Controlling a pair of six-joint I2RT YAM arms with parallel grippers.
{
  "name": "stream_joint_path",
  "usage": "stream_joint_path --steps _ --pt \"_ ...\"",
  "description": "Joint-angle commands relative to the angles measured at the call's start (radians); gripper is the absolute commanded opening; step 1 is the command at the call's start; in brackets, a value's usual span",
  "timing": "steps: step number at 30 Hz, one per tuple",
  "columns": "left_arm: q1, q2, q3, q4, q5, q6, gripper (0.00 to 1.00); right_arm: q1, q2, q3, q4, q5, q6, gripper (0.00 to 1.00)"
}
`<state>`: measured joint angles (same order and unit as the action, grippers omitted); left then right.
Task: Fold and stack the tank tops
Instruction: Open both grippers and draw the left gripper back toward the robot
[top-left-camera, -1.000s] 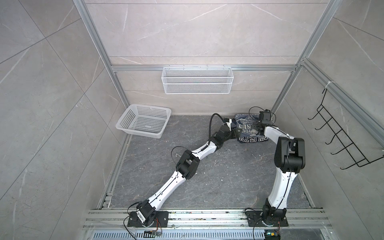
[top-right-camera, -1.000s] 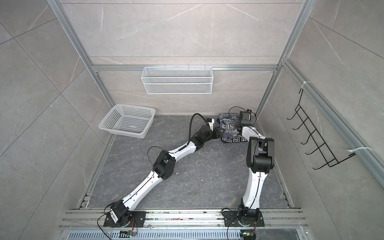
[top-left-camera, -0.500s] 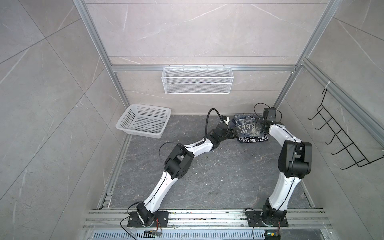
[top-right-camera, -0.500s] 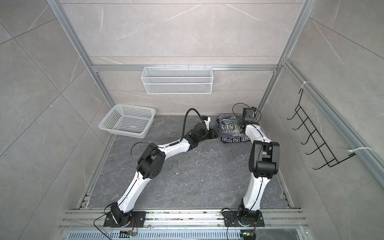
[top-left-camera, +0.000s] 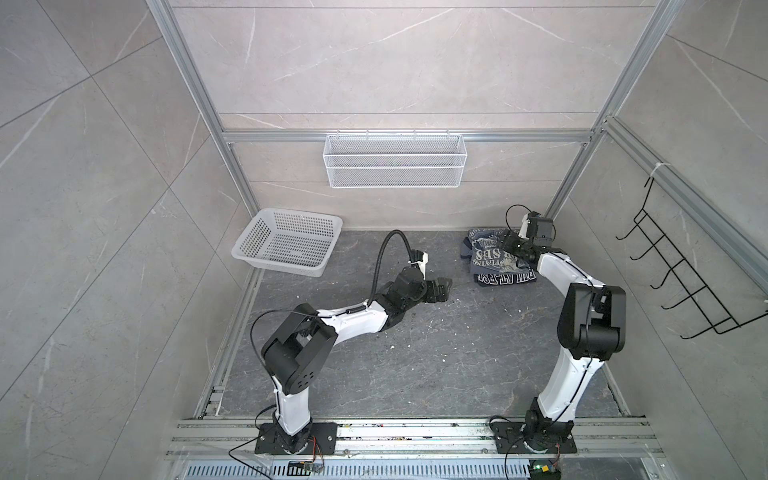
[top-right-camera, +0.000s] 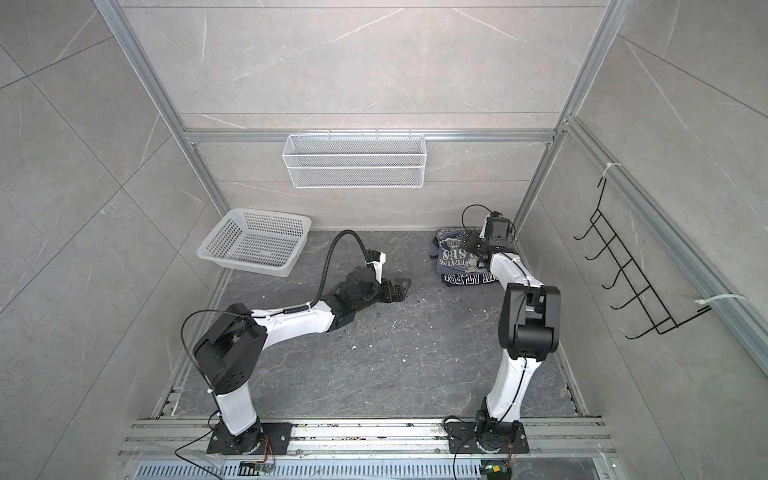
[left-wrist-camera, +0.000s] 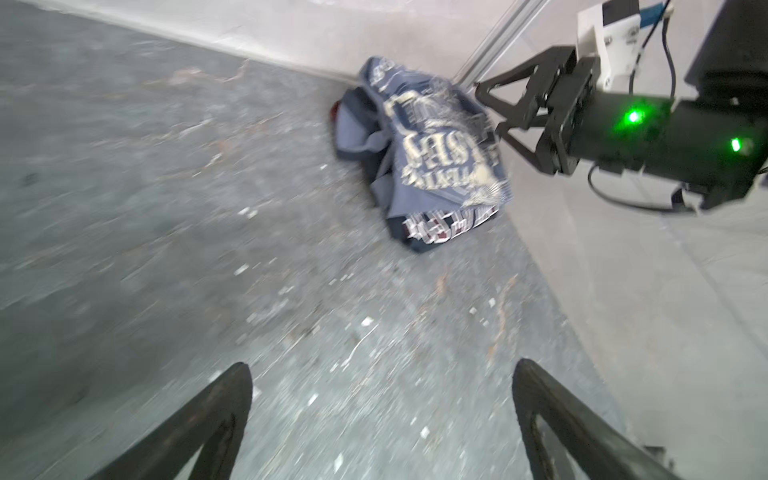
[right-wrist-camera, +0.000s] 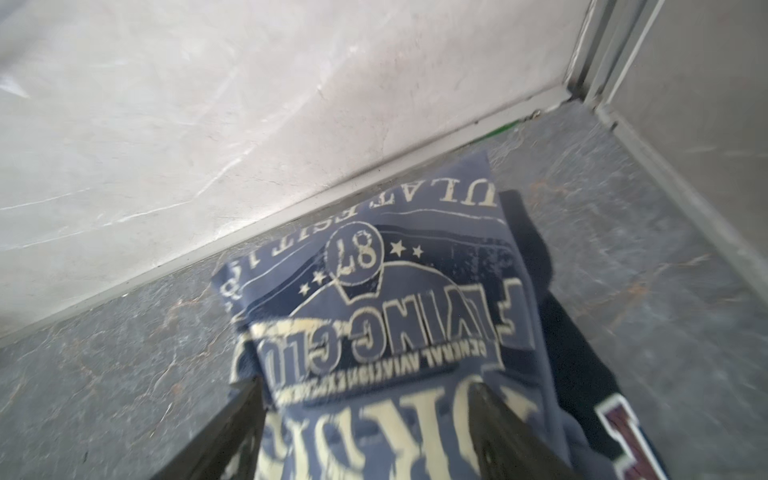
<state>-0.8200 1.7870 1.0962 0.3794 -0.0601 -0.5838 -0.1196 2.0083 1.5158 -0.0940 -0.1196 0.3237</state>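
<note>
Pale grey marble-look tile walls (top-left-camera: 374, 62) are framed by aluminium profiles (top-left-camera: 187, 83). A dark grey stone-pattern floor (top-left-camera: 415, 374) is flecked with white specks. A white wire basket (top-left-camera: 395, 166) is hung on the back rail (top-left-camera: 291, 136); a black hook rack (top-left-camera: 681, 261) is mounted on the right wall. Lighting is even.
</note>
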Motion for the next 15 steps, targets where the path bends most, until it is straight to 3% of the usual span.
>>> stream_joint_path --steps 1,7,15 --pt "0.012 -0.131 -0.084 0.051 -0.086 0.071 1.0 -0.03 0.088 0.079 -0.111 -0.024 0.055 0.78" --pt "0.052 -0.36 -0.268 -0.033 -0.226 0.136 1.0 -0.061 0.048 0.094 -0.177 0.069 0.06 0.79" --pt "0.156 -0.671 -0.462 -0.123 -0.405 0.236 1.0 -0.063 -0.11 -0.022 -0.13 0.007 0.038 0.83"
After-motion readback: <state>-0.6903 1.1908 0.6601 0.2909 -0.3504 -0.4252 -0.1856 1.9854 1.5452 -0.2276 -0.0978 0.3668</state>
